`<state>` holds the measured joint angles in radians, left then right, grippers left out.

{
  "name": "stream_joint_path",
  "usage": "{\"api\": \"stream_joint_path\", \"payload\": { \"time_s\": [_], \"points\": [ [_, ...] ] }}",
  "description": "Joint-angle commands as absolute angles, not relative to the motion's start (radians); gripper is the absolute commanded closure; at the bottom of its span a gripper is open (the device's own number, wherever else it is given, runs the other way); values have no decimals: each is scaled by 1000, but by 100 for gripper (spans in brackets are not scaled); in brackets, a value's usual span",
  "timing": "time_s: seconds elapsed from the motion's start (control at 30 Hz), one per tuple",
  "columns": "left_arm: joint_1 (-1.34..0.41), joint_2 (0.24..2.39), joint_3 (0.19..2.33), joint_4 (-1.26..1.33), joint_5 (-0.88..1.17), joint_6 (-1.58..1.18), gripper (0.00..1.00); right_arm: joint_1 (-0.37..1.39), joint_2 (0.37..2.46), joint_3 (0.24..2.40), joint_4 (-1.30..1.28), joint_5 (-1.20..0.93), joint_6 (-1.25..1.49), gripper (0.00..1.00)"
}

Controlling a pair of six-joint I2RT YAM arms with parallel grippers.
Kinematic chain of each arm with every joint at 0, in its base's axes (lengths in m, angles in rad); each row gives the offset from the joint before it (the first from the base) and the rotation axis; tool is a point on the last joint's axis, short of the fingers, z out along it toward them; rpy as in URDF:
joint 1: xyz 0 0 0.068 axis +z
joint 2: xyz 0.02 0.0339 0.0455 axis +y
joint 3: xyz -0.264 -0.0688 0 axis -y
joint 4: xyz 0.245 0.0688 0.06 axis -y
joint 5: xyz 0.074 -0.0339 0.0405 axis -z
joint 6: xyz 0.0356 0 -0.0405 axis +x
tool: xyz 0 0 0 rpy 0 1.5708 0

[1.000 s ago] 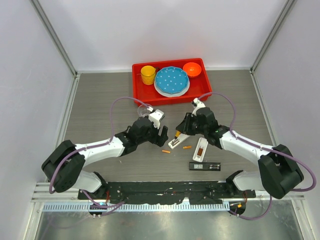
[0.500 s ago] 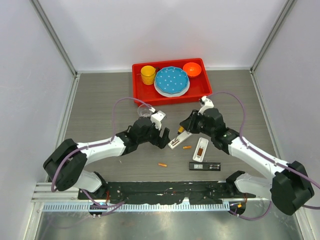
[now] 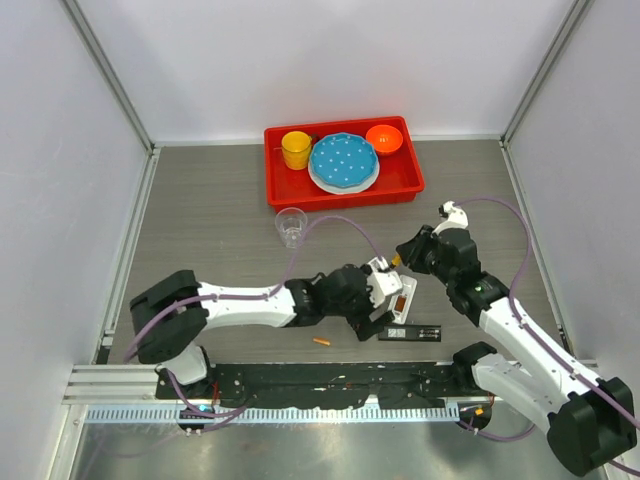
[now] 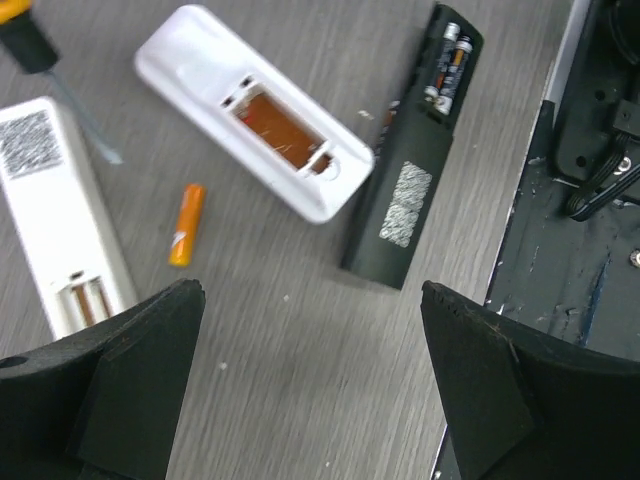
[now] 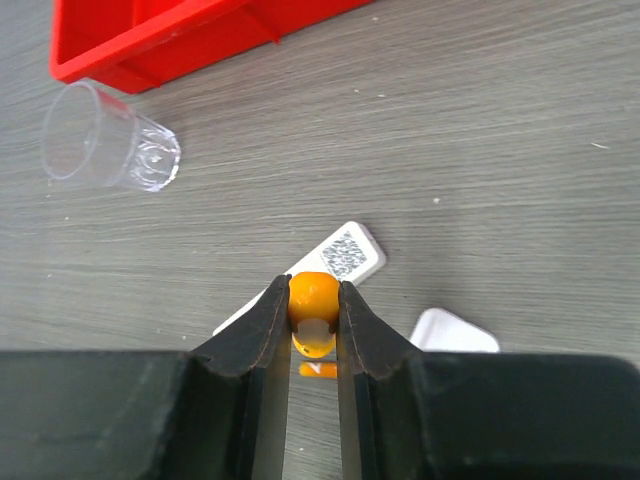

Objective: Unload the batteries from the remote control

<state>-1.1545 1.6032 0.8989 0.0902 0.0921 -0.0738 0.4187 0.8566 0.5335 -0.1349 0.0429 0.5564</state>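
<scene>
My left gripper (image 3: 378, 305) is open and empty, hovering over the remotes (image 4: 310, 290). Below it lie a white remote (image 4: 270, 125) with an open, empty brown compartment, a black remote (image 4: 415, 170) with two batteries (image 4: 447, 65) in its open compartment, and a second white remote (image 4: 55, 210). One loose orange battery (image 4: 186, 224) lies between the white remotes; another (image 3: 321, 343) lies nearer the front. My right gripper (image 3: 400, 258) is shut on the orange screwdriver handle (image 5: 314, 296), above the white remote (image 5: 345, 255).
A clear plastic cup (image 3: 291, 226) stands left of the remotes and also shows in the right wrist view (image 5: 105, 140). A red tray (image 3: 400, 185) at the back holds a yellow cup, a blue plate and an orange bowl. The black base rail (image 4: 590, 200) runs close to the black remote.
My left arm has swung right and forward, over the remotes. My right gripper has drawn back to the right with the screwdriver. One loose battery has rolled toward the front edge.
</scene>
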Motion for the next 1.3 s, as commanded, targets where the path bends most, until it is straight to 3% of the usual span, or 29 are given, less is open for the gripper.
{"api": "stream_joint_path", "payload": {
  "time_s": [0.0, 0.4, 0.5, 0.63, 0.83, 1.27],
  "points": [
    [-1235, 1669, 979, 32, -11, 35, 6, 364, 848, 532, -150, 14, 526, 99],
    [-1368, 1914, 1178, -98, -186, 120, 11, 298, 839, 514, -152, -63, 508, 99],
    [-1368, 1937, 1195, -120, -173, 121, 18, 288, 838, 514, -155, -74, 505, 99],
    [-1368, 1962, 1221, -164, -114, 118, 37, 278, 824, 512, -160, -77, 505, 99],
    [-1368, 1962, 1230, -222, -26, 101, 48, 273, 810, 517, -169, -89, 502, 99],
    [-1358, 1833, 1100, -238, -3, 31, 52, 272, 801, 506, -167, -112, 497, 99]
  ]
}}
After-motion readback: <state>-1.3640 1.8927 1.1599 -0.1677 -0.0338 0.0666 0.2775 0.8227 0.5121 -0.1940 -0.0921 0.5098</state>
